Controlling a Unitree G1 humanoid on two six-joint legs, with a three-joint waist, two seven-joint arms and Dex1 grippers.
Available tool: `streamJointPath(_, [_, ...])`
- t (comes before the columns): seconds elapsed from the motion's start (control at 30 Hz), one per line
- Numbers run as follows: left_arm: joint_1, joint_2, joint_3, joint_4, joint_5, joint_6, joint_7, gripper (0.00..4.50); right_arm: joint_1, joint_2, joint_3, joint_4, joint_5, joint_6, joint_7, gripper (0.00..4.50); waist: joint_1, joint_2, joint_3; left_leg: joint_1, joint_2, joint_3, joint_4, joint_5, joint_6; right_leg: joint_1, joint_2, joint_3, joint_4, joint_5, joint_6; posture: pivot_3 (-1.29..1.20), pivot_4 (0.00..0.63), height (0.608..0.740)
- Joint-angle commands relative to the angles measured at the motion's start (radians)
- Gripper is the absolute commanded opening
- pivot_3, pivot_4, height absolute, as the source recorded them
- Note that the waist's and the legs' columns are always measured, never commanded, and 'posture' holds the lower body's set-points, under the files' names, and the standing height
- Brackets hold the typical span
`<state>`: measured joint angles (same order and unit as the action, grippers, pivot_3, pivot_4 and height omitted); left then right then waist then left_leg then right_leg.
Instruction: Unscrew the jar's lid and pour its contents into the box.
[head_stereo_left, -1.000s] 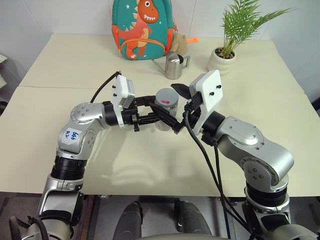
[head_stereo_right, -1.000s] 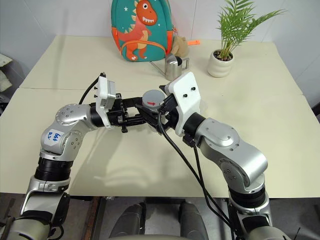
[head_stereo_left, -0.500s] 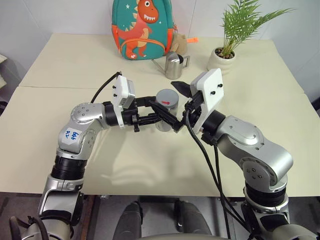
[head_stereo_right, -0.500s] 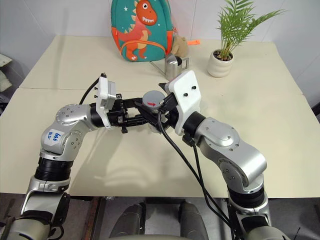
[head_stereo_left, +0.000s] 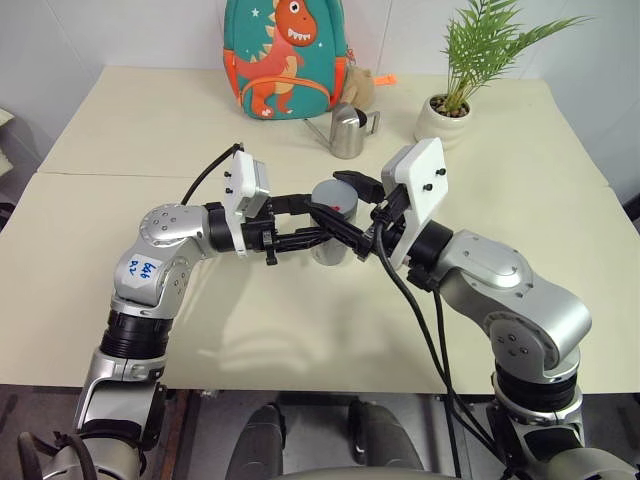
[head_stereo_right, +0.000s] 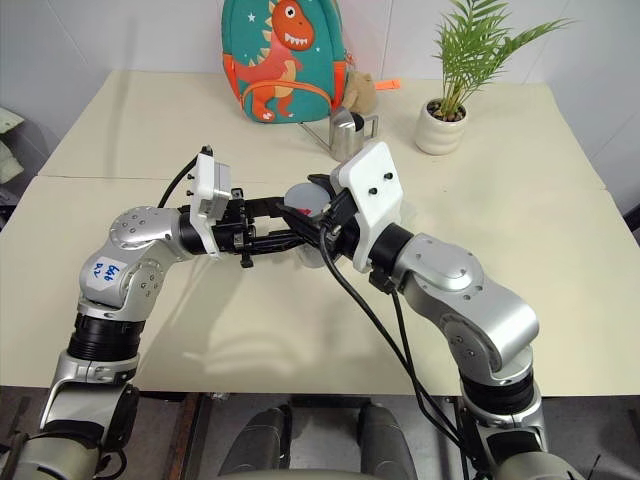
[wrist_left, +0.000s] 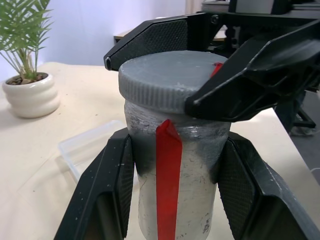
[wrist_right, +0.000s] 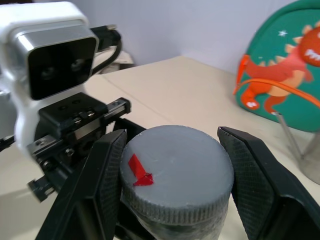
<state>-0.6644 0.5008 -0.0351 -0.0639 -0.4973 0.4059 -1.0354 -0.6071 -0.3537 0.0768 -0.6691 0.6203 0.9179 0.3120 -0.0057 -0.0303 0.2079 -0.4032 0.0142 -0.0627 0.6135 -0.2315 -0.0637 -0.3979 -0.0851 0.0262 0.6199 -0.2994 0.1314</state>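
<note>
Broadly, the pale cream table (head_stereo_left: 120, 300) carries everything, with a teal dinosaur backpack (head_stereo_left: 285, 55), a potted green plant in a white ribbed pot (head_stereo_left: 450, 115) and a small steel jug with a handle and spout (head_stereo_left: 349, 131) standing along its far side. Above the table's middle the two arms meet. The left gripper (wrist_left: 170, 200) clamps the body of the small silver-grey metallic jar with a red stripe down its side (wrist_left: 175, 190), one black finger on each flank, holding it upright and clear of the tabletop. The right gripper (wrist_right: 172, 160) is closed across the round grey ribbed screw lid (wrist_right: 177, 172), its two pads pressed on opposite edges of the rim; a red arrow mark shows on the lid's flat top. The shallow clear plastic box (wrist_left: 87, 147) lies on the table beyond the jar, towards the plant, well apart from it.

The step in hand looks like the unscrewing itself, with the lid seemingly still seated. To do it well, the right wrist should turn about the jar's own axis while the left grip stays firm and upright, so nothing tips. The contents cannot be seen inside the closed jar.
</note>
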Motion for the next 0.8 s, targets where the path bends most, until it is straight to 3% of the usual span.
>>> streamJointPath(0.03, [-0.039, 0.021, 0.017, -0.004, -0.028, -0.005, -0.053, 1.97, -0.042, -0.027, -0.001, -0.035, 0.123, -0.02, 0.159, 2.56, 0.0, 0.0, 0.0, 0.0, 0.0, 0.0, 0.0, 0.0, 0.0, 0.0, 0.0, 0.0, 0.0, 0.0, 0.0, 0.0, 0.15, 0.74])
streamJointPath(0.37, [-0.087, 0.042, 0.034, 0.06, -0.056, -0.011, -0.17, 1.97, -0.104, -0.061, -0.026, 0.028, 0.252, -0.037, 0.387, 2.56, 0.0, 0.0, 0.0, 0.0, 0.001, 0.0, 0.0, 0.0, 0.0, 0.0, 0.001, 0.0, 0.0, 0.0, 0.0, 0.0, 0.15, 0.74])
streamJointPath(0.8, [-0.132, 0.055, 0.028, 0.122, -0.047, -0.038, -0.272, 1.97, -0.121, -0.112, -0.03, 0.059, 0.266, -0.046, 0.528, 2.56, 0.001, 0.0, 0.0, 0.0, 0.001, 0.0, 0.0, 0.0, 0.001, 0.0, 0.002, 0.0, -0.001, 0.0, 0.0, 0.0, 0.15, 0.74])
